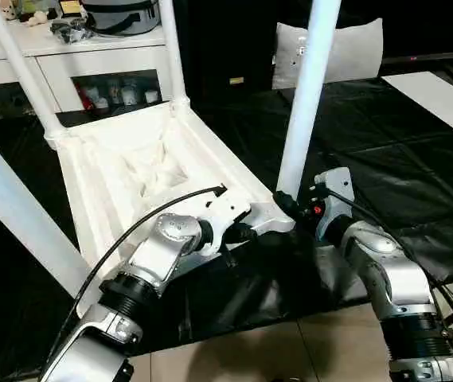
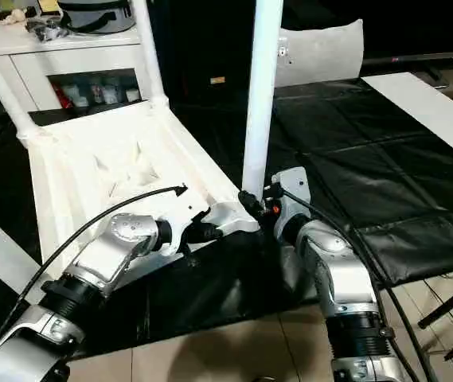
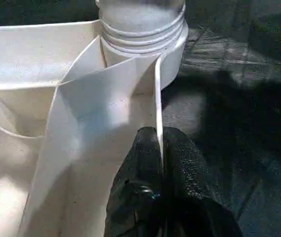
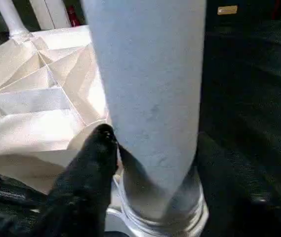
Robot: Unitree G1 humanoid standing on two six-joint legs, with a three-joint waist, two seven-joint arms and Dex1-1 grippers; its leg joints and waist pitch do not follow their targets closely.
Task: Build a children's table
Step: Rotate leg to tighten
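Left gripper (image 3: 161, 163) is pinching shut on the rim wall of the upturned white ribbed plastic tabletop (image 1: 130, 171); right gripper (image 4: 150, 163) is straddling the long white tapered leg (image 1: 306, 95) just above its corner socket (image 3: 172, 59), fingers half-spread, grasp uncertain; judgement: keep leg plumb while twisting, rim held steady.

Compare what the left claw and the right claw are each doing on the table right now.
The left claw is pinched shut on the thin side wall of the table top; the right claw sits at the round base of the near leg. Both work at the same near corner.
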